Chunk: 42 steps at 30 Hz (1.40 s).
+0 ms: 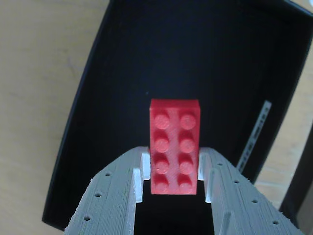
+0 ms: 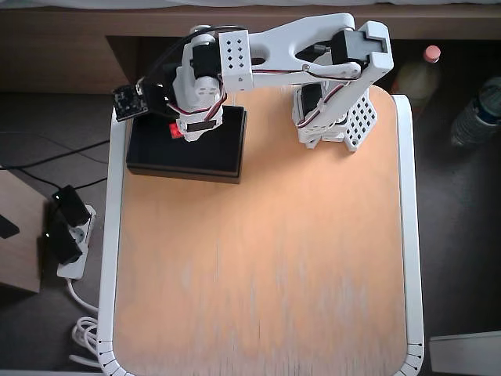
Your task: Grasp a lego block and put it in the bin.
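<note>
Fingers (image 1: 174,183) closed on lego block (image 1: 174,146) at frame centre, above bin (image 1: 98,73), ready for release.

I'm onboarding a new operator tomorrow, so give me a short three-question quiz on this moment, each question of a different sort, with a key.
1. True or false: the lego block is lying loose on the floor of the bin.
2. Multiple choice: in the overhead view, the bin sits at the table's A) upper left, B) lower right, C) centre.
3. Fill in: in the wrist view, the block's studs face ____ the camera.

Key
1. False: the gripper holds it between its fingers, over the bin's dark interior.
2. A.
3. Toward; eight studs show in two columns.
</note>
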Motion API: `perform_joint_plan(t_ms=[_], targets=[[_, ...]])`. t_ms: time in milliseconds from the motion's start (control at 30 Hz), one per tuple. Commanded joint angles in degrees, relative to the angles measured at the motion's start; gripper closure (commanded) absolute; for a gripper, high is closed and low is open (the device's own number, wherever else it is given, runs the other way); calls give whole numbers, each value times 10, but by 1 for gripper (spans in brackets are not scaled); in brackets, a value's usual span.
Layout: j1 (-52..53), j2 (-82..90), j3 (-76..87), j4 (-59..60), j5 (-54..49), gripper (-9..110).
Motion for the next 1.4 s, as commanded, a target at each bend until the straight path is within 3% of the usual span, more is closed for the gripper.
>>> perform_joint_plan(t_ms=[0,533,933,1167,1367], targets=[[12,47,-1,-25,-3,101],[14,47,5,-34,10,88],[-28,133,5,-33,-35,88],[-109,214,5,-33,-87,100],[-200,274,5,-33,-112,101]])
